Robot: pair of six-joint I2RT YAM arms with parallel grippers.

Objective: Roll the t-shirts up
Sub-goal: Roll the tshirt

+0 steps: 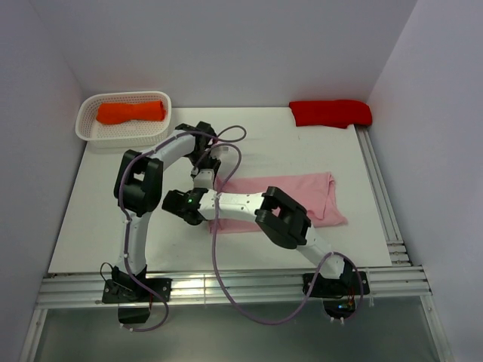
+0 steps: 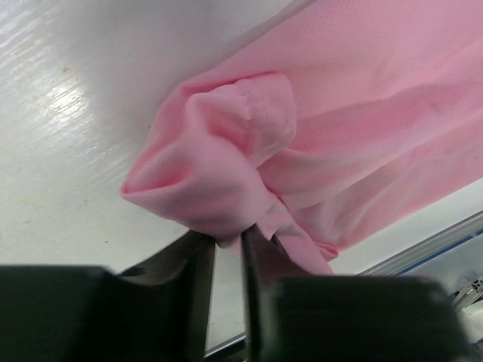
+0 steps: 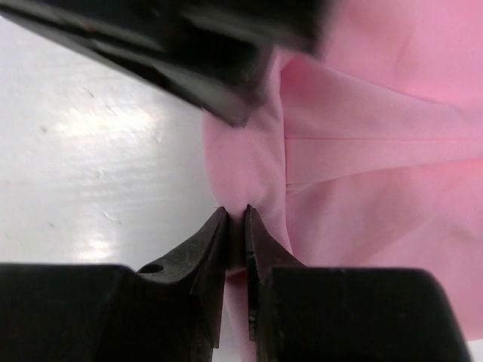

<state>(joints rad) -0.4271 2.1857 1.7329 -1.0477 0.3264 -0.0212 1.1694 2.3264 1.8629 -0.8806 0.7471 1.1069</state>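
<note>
The light pink t-shirt (image 1: pixel 302 197) lies flat across the table's middle, its left end gathered into a bunch (image 2: pixel 226 151). My left gripper (image 1: pixel 209 181) is opening at that bunched left end, and its jaws still have the cloth at their tips (image 2: pixel 229 240). My right gripper (image 1: pixel 205 215) is shut on the same left edge just nearer to me, with pink cloth (image 3: pixel 355 173) pinched between its fingertips (image 3: pixel 235 215). The left gripper's dark finger (image 3: pixel 211 68) hangs close above it in the right wrist view. An orange t-shirt (image 1: pixel 130 111) and a bright red t-shirt (image 1: pixel 330 112) lie at the back.
A white mesh basket (image 1: pixel 84 127) at the back left holds the orange shirt. The red shirt lies bunched at the back right corner. Metal rails (image 1: pixel 385 204) run along the table's right and near edges. Grey walls close in three sides.
</note>
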